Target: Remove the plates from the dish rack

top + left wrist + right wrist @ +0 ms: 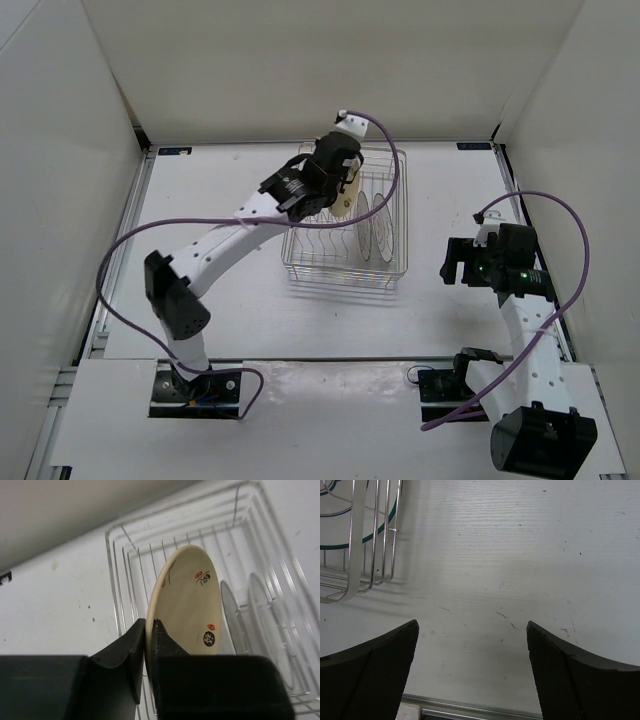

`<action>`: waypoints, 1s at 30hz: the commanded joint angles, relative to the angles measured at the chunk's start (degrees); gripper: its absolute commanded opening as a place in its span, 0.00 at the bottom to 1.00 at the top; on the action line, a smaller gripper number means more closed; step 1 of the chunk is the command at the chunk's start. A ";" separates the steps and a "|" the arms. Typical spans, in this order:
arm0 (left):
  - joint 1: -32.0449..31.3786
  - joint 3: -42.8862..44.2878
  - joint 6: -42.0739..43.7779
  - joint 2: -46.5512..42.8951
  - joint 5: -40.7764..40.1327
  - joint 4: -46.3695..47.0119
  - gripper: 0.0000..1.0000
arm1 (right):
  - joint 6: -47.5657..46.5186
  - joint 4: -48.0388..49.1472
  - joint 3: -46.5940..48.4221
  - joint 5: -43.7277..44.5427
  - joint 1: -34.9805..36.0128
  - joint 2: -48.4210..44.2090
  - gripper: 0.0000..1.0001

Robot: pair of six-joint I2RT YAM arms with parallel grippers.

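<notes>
Where the arm bases sit at the table's [250, 320] near edge, the R arm reaches fwd only a little. The right gripper [472, 630] hangs over bare tabletop w/ its fingers spread wide and nothing btwn them. It sits beside the dish rack's [345, 270] R side, apart from it; in the R wrist view a corner of the wire basket shows at upper left.

Further out, the rack stands midway across the table. Two silver plates stand on edge in it, side by side, toward the R end, and the tan plate [187, 605] is held up left of them, w/ small red and black marks on its face.

The L arm stretches diagonally across to the rack, purple cable [120, 260] looping off it. The left gripper [150, 625] is pinched onto the tan plate's rim, one finger each side of the edge. The plate is upright inside the rack's outline; can't tell if its lower edge touches the wires. Behind the rack, there's next to no tabletop before the white back wall [320, 70].
</notes>
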 commanded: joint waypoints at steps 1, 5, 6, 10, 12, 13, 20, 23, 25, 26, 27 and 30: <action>-1.22 0.42 2.97 -11.48 -3.09 7.45 0.11 | -0.69 1.17 -0.45 -1.04 -0.11 0.44 0.90; 0.71 -6.35 5.26 -19.50 -6.08 8.51 0.11 | -0.61 0.99 -0.36 -1.12 -0.02 0.53 0.90; 2.11 -11.32 5.09 -22.56 -7.13 7.90 0.11 | -0.69 0.99 -0.27 -1.13 -0.11 0.62 0.90; 8.61 -25.57 3.86 -34.15 -9.86 7.81 0.11 | -0.70 1.17 -0.45 -1.30 -0.11 0.62 0.90; 12.05 -30.76 1.43 -36.64 -9.77 6.41 0.11 | -0.61 1.17 -0.27 -1.30 -0.02 0.97 0.90; 13.10 -33.84 0.44 -37.44 -9.16 5.53 0.11 | -0.87 0.99 -0.36 -1.30 -0.02 0.97 0.90; 36.29 -49.68 -14.84 -42.98 14.11 4.10 0.09 | -1.13 1.16 -0.18 -1.65 0.06 1.67 0.90; 41.13 -56.00 -17.40 -39.66 22.20 6.31 0.09 | -1.05 1.08 -0.27 -1.83 -0.02 1.50 0.90; 42.02 -58.03 -18.02 -38.07 24.66 7.19 0.09 | -1.22 0.99 -0.45 -1.57 -0.02 1.94 0.90; 42.38 -58.47 -18.11 -36.75 26.07 7.19 0.11 | -1.31 0.82 -0.45 -1.48 0.06 2.11 0.90; 42.99 -58.65 -17.76 -35.44 26.35 7.19 0.16 | -1.40 0.90 -0.45 -1.48 -0.11 1.85 0.90; 43.78 -59.09 -17.85 -32.27 26.70 7.29 0.35 | -1.40 0.82 -0.36 -1.48 -0.11 2.03 0.90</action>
